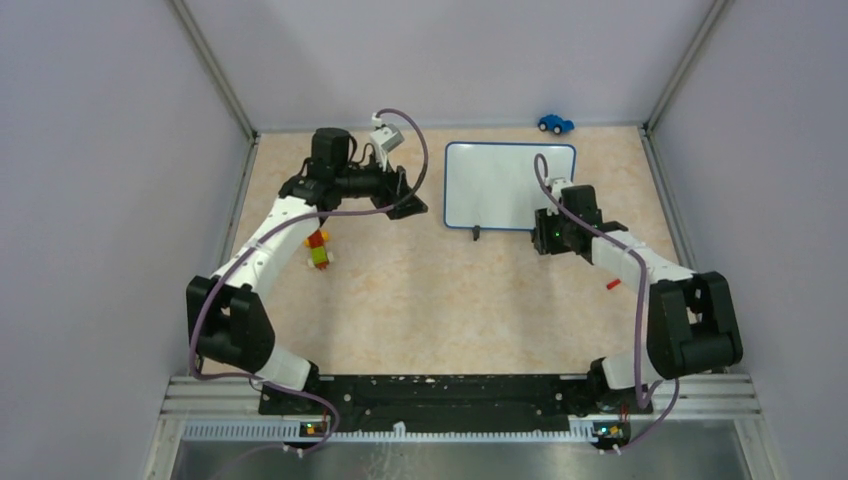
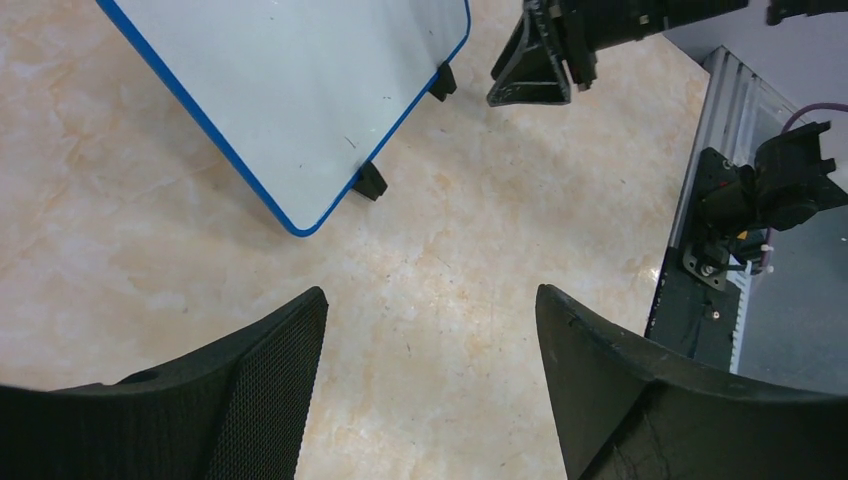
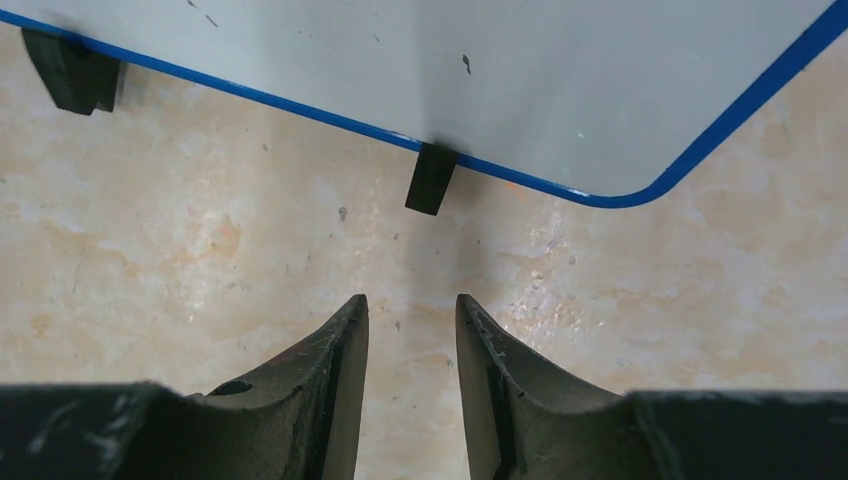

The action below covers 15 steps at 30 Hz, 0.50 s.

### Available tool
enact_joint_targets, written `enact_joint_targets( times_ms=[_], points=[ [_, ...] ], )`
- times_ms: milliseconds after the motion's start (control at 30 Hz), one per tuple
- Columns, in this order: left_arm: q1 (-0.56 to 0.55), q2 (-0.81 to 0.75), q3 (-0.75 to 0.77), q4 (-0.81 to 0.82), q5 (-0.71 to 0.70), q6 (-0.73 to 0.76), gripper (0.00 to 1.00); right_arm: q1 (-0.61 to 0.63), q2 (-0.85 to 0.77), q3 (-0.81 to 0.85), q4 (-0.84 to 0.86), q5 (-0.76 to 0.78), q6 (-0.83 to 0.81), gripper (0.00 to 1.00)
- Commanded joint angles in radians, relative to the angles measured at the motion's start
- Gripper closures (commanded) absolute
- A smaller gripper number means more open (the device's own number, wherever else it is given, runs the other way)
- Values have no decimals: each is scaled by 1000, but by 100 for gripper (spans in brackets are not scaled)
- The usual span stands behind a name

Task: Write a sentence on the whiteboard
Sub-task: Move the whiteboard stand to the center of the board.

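Right gripper (image 3: 412,300), fingers narrowly parted and empty, poised just short of the near edge of the small blue-rimmed rectangular whiteboard (image 1: 500,185) resting far-centre on the beige marbled tabletop (image 1: 450,290); left gripper (image 2: 430,295) spread wide, empty, near its left side.

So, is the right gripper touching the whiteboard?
Apart. In the right wrist view, the right gripper sits short of the whiteboard and its clip foot, with a strip of bare table showing between them and the fingertips.
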Motion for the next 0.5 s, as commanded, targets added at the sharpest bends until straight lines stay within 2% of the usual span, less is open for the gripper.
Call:
enact_joint_targets(
  times_ms=[0, 467],
  points=[
    [-1, -45, -30, 75, 51, -55, 19, 29, 66, 21, 113, 64, 67, 64],
    [8, -36, -68, 105, 61, -66, 18, 35, 222, 58, 267, 88, 114, 67]
  ],
)
